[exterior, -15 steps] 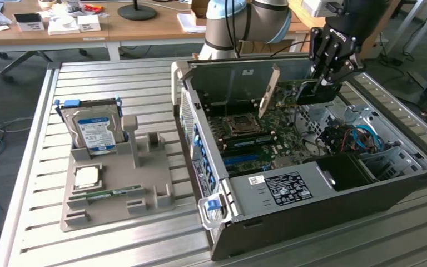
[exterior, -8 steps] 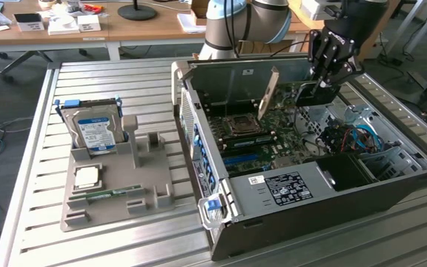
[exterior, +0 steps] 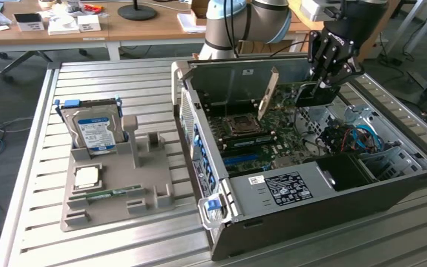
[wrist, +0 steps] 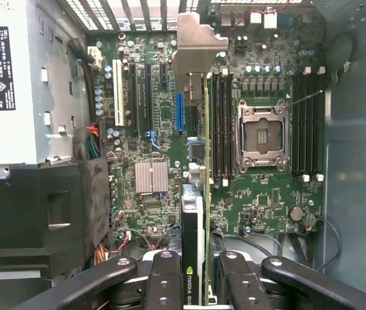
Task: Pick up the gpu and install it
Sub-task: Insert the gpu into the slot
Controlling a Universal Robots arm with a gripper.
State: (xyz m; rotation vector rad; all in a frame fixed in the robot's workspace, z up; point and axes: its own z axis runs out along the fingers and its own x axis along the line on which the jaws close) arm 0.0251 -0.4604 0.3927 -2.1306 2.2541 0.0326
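Black metal fingers [wrist: 163, 284] of the gripper [wrist: 197, 294] sit closest to us in the wrist view, closed from both sides on the gpu [wrist: 194, 213], a thin flat card with a green circuit board, a black cooler on one face and a long silver end bracket. We see the card edge-on, running away from the fingers across the green motherboard [wrist: 150, 110], between a blue expansion slot [wrist: 179, 111] and the black memory slots [wrist: 220, 123]. Its bracket is at the far end.

From the exterior view we see the grey arm [exterior: 236, 22] reaching in from the top, with its wrist turned down into the open dark metal computer case [exterior: 288, 217]. The gripper [exterior: 326, 83] hangs over the case's interior toward the exterior view's right, with the gpu [exterior: 311, 97] clamped beneath it and the bracket angled upward. We cannot tell whether the card's lower edge touches the board.

On the slatted metal table [exterior: 109, 78], well apart from the case, a grey plastic holder [exterior: 124, 189] carries a boxy hard drive with a blue-white label [exterior: 95, 130].
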